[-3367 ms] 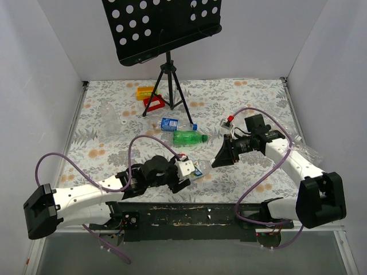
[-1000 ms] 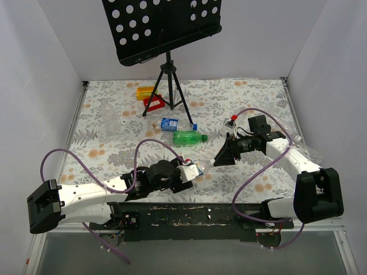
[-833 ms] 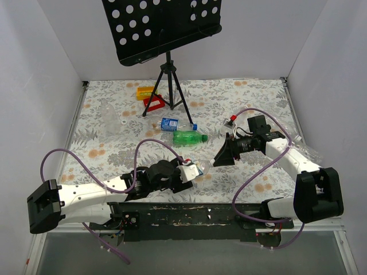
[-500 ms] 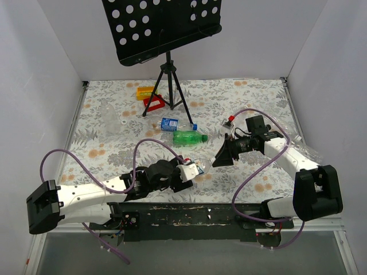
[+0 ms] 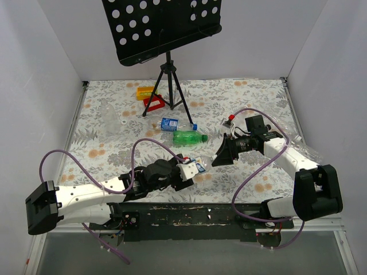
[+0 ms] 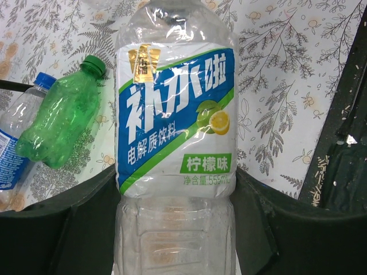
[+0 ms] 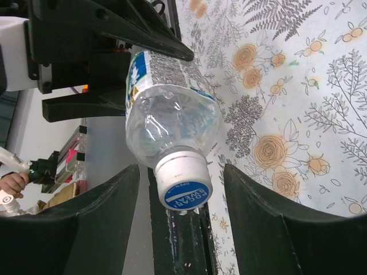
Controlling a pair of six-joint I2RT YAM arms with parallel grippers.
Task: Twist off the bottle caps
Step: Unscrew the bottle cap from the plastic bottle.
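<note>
The clear bottle (image 6: 175, 143) has a blue-green label and blue-topped white cap (image 7: 182, 184).

— Is the light good?
— Bright, even and diffuse; shadows on the table (image 5: 114, 150) are faint and soft.
— Any glare?
— Small white glints on the bottle (image 6: 175, 229) between the fingers (image 6: 57, 229) of the left gripper (image 6: 175, 195), and on its shoulder ahead of the right gripper (image 7: 182, 172).
— Focus?
— Sharp on label (image 6: 172, 97) and cap (image 7: 183, 190); the dark fingers nearest each lens look soft and featureless.
</note>
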